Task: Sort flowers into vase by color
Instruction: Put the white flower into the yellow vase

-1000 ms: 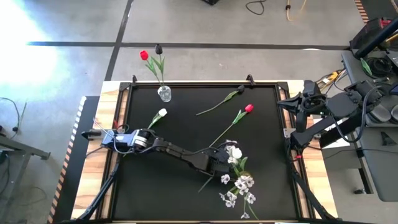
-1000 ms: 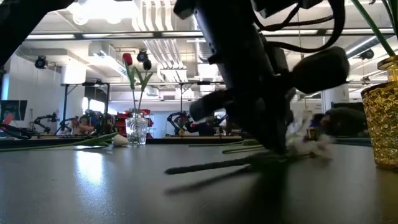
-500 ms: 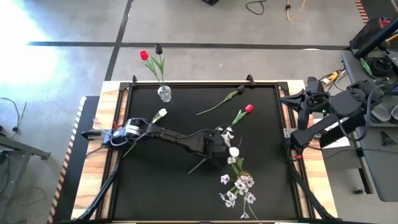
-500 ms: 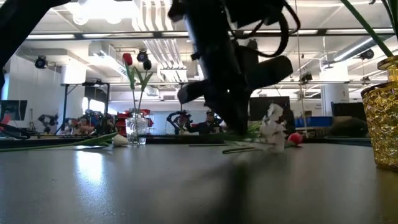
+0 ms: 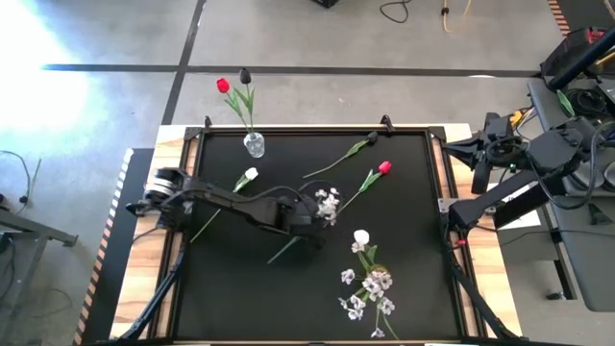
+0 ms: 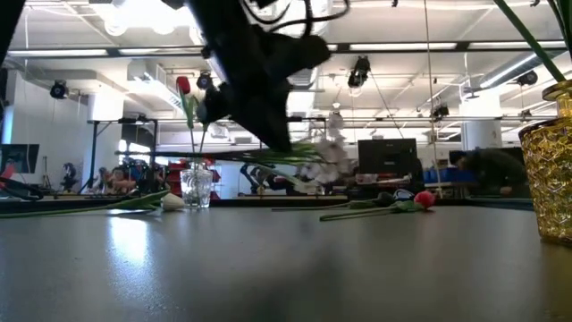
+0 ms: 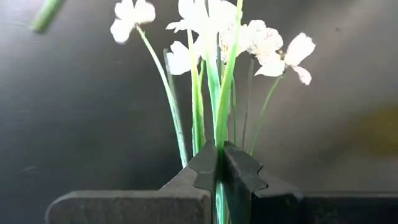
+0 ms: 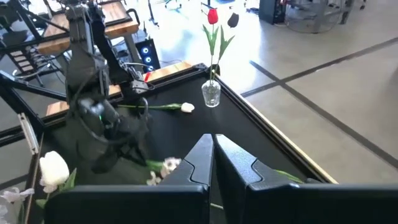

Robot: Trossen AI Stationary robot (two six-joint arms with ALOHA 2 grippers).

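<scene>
Above the middle of the black tabletop point(image 5: 404, 288) my left tool point(image 5: 309, 217) is clamped on a spray of small white blossoms point(image 5: 328, 204), lifted clear of the surface, while my right tool point(image 8: 212, 146) waits pressed together off the right edge; no writing is readable.

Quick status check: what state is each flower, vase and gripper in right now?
Left gripper: shut on white blossom spray, lifted.
Right gripper: shut, empty, beside the table.
Glass vase: upright, holds red and dark tulips.
White tulip: lying flat.
Red tulip: lying flat.
</scene>
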